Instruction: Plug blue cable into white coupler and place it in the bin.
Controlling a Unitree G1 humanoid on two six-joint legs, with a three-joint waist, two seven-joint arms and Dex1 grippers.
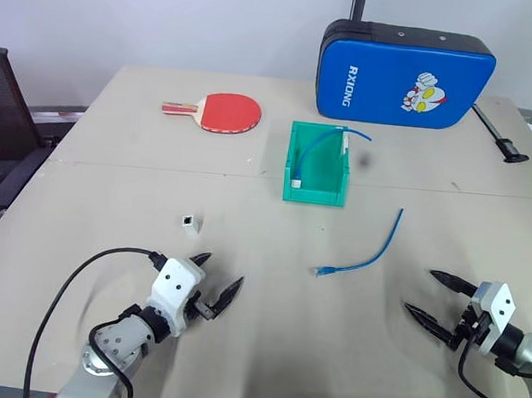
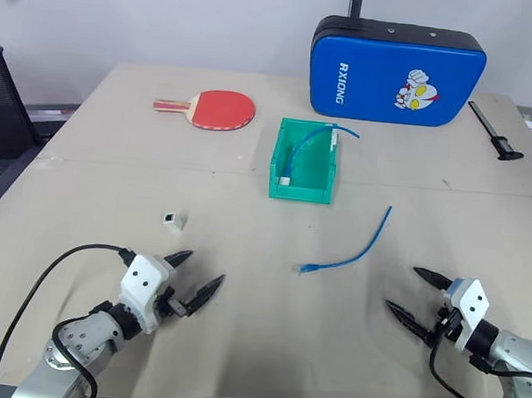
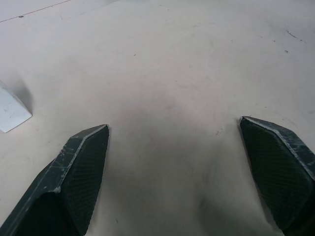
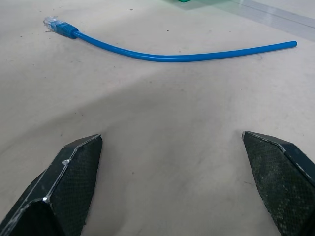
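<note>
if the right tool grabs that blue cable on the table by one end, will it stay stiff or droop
Probably stays mostly stiff: the blue cable is thin but short, lying in a loose curve on the table. It looks light, so a push would likely slide or swing it rather than roll it. Its small clear plug end may be slippery to pinch.

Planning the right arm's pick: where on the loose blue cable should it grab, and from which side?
Probably just behind the plug end, on the blue cable: that leaves the plug free for the white coupler. The cable lies flat on the table, curving toward the bin, so come from above, fingers straddling it. The right gripper is open, nearby.
</note>
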